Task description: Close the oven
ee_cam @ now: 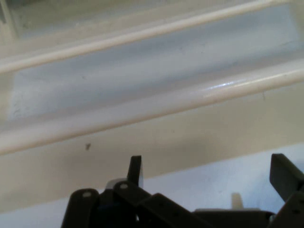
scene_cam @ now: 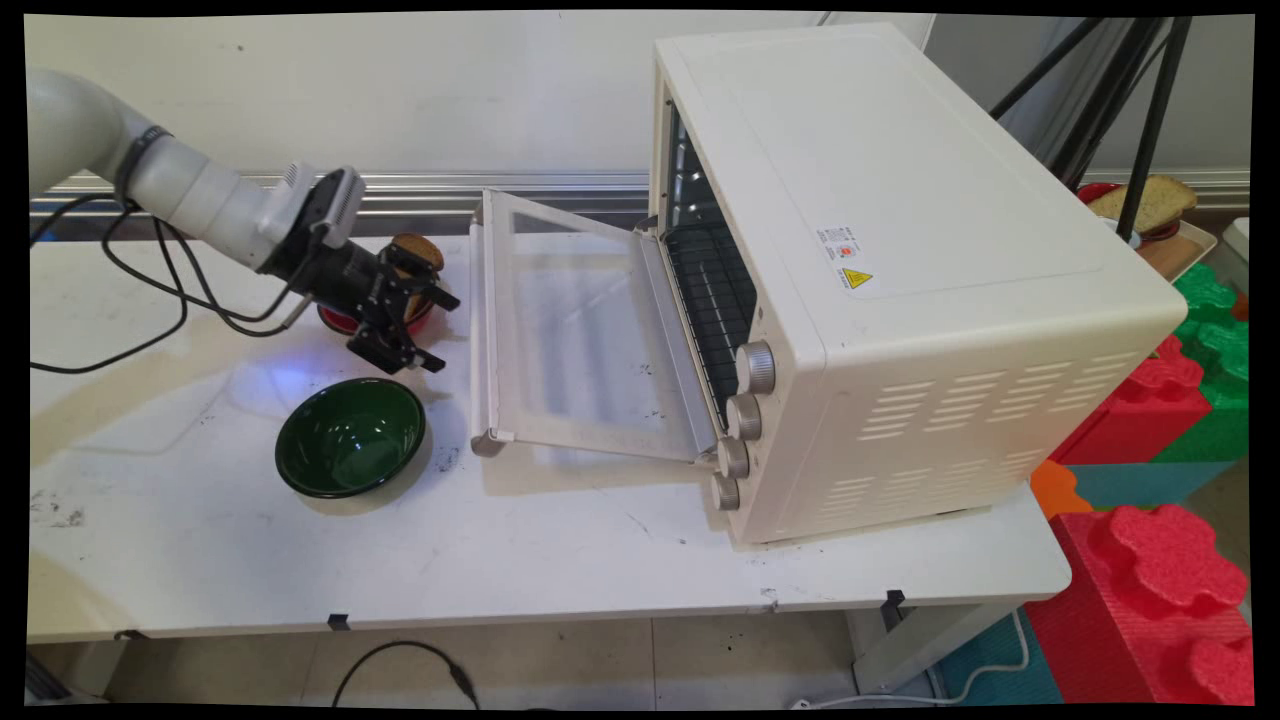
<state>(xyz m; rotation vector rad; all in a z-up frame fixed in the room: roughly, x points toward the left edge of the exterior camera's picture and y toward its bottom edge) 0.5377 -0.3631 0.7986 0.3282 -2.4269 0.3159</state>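
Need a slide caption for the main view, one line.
Tool open beside the toaster oven with its door down, above a green bowl.

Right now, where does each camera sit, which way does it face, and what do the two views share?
Main view: fixed above the table's near side, looking down across the oven, green bowl and wall; shows the white arm and gripper.
Hand view: on the hand, looking along the open gripper at the oven door; shows linkage and fingers.
Shared: gripper and oven door.

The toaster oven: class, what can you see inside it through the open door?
Inside the toaster oven, a dark wire rack shows behind the lowered glass door. The casing hides the deeper interior.
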